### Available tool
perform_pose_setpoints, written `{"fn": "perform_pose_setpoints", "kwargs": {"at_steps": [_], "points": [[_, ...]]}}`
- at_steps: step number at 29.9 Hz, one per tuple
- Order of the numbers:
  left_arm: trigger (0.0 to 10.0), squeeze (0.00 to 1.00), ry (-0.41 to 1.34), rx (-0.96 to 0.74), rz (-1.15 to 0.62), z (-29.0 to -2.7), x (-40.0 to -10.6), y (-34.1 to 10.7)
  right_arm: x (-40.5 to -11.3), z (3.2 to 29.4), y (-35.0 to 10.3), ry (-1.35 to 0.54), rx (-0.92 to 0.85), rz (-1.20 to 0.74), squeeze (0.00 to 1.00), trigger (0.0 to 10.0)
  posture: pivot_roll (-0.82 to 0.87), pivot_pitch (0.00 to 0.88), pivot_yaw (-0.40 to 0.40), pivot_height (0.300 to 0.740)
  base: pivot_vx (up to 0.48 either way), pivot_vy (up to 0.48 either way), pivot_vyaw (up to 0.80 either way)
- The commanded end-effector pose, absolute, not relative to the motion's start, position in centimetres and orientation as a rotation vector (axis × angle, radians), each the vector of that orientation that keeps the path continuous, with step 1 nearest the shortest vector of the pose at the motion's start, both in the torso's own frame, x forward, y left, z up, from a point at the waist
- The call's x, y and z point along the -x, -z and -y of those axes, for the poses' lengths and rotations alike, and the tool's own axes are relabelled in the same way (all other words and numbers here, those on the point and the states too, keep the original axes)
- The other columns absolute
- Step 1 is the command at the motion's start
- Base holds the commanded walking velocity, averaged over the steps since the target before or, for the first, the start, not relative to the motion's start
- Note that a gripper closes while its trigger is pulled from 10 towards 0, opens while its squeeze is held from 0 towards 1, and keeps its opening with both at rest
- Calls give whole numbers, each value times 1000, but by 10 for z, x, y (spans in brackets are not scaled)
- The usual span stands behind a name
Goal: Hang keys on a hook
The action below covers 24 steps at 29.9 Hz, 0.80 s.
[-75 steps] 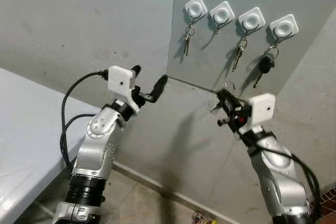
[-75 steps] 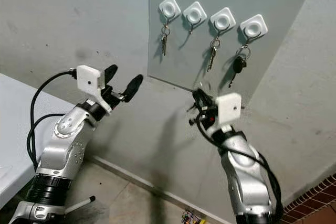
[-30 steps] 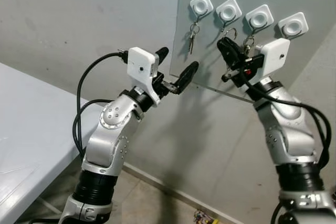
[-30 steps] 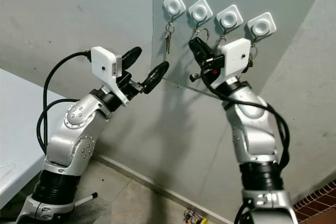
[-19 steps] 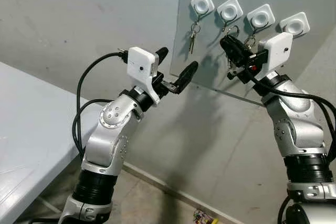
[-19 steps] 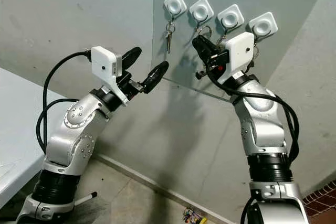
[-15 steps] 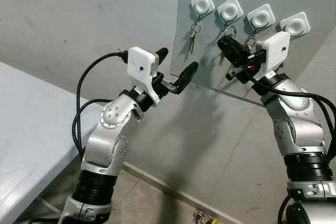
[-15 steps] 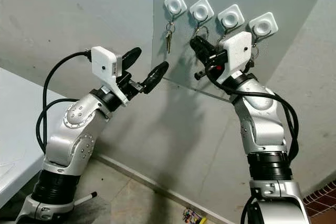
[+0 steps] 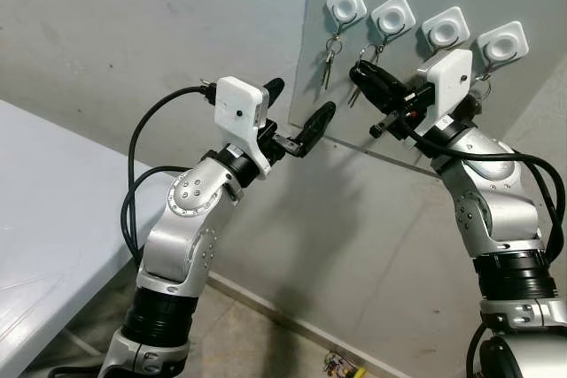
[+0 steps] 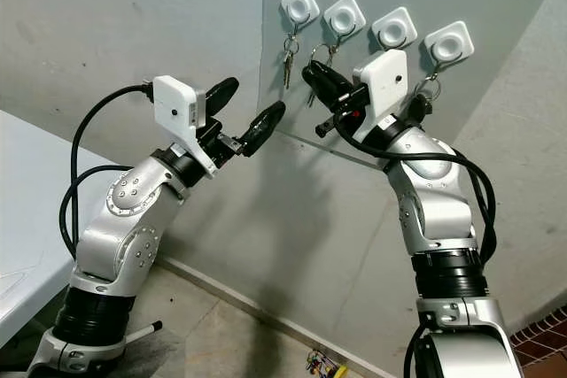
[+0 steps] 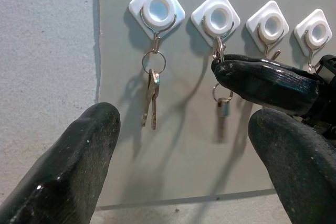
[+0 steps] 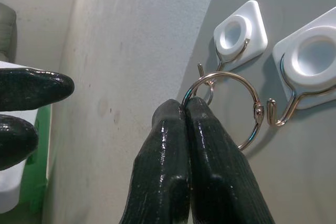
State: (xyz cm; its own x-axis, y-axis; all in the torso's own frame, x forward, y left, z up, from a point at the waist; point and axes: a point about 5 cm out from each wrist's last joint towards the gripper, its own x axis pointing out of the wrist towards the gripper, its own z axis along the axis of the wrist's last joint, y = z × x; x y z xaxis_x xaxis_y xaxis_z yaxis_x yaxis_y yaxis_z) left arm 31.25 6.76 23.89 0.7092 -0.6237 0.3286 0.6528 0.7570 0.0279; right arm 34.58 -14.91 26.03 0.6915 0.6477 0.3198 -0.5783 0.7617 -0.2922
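While the right gripper clamps its two black fingers together on a large metal key ring, the ring sits in the upper middle of the right wrist view, just beside the open wire tip of a hook at the right edge and not yet over it. In the left wrist view a small key dangles from that ring below the fingertip, right under the second hook in the row of four white holders on the grey panel. The first hook, at the upper left of that view, already carries a pair of keys.

In the left eye view the right gripper is up in the upper middle of the frame, close against the panel below the holders. The left gripper hovers in the centre with its fingers spread apart and nothing between them (it seems to be doing little more than pointing its camera at the hooks).

The step in hand looks like the threading itself: ring brought to the hook, loop not yet on the wire. The next move probably calls for lifting the ring so its opening clears the hook's upturned tip, lowering it into the bend, and only then letting go.
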Motion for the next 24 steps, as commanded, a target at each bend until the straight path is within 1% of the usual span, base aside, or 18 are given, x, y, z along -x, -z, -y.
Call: {"fn": "perform_pose_setpoints", "kwargs": {"at_steps": [1,16,24], "points": [[10000,0,722,90,351,-65,-309,-245,-347,150,-265,-680,170,437,0,10000,3,0,-76,711,0,0,0],[10000,0,723,93,350,-64,-311,-246,-346,155,-262,-644,139,442,0,10000,-3,0,-69,711,0,0,0],[10000,0,717,95,353,-66,-311,-247,-342,159,-247,-618,116,414,0,10000,1,0,-70,711,0,0,0]]}}
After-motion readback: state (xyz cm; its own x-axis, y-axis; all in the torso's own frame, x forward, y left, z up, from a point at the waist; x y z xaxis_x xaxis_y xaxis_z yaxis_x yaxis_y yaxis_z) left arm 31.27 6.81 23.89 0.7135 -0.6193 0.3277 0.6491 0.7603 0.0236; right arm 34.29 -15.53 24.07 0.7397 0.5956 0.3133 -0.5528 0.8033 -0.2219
